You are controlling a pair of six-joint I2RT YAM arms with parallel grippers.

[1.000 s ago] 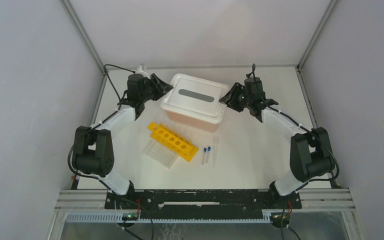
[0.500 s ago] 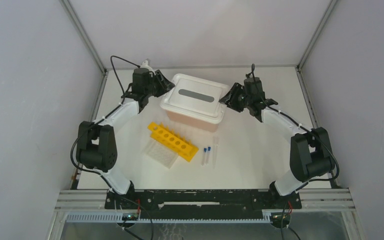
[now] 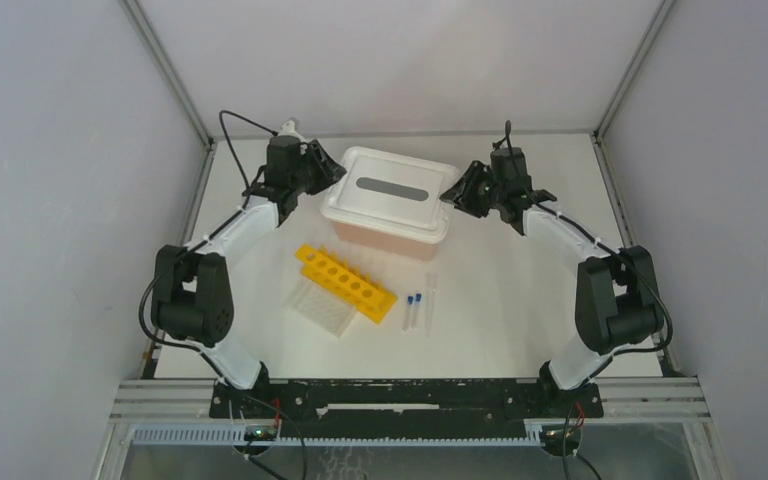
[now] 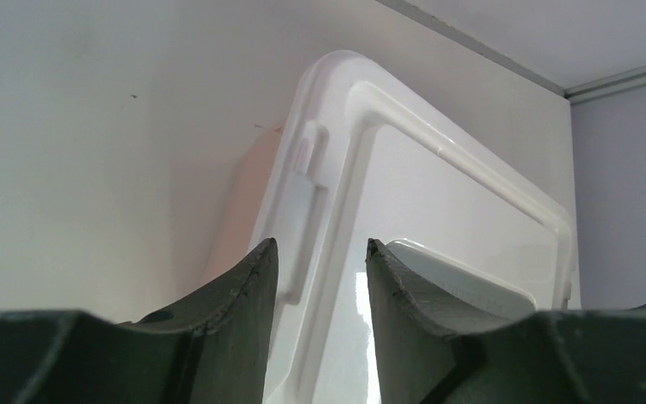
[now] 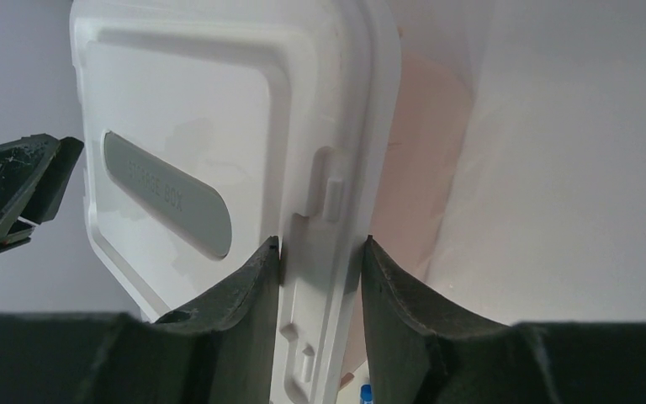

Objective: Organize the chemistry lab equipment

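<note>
The yellow tube rack (image 3: 345, 283) lies mid-table with the clear well plate (image 3: 322, 308) against its near side. Two blue-capped vials (image 3: 412, 310) and a thin clear tube (image 3: 430, 298) lie to its right. Behind them stands the pink box (image 3: 385, 240) with its white lid (image 3: 390, 190). My left gripper (image 3: 328, 172) (image 4: 321, 246) is open at the lid's left end, its jaws either side of the rim (image 4: 303, 210). My right gripper (image 3: 453, 194) (image 5: 320, 244) is shut on the rim (image 5: 324, 278) at the lid's right end. Any small round glassware is out of view.
Grey walls close in the table on the left, back and right. The box sits near the back wall. In the right wrist view one blue vial cap (image 5: 365, 391) shows below the lid, and the left gripper's fingers (image 5: 17, 189) show beyond its far end.
The left arm moved only slightly at the lid's left end. The right gripper shifted slightly toward the back wall and its jaws narrowed onto the rim.
</note>
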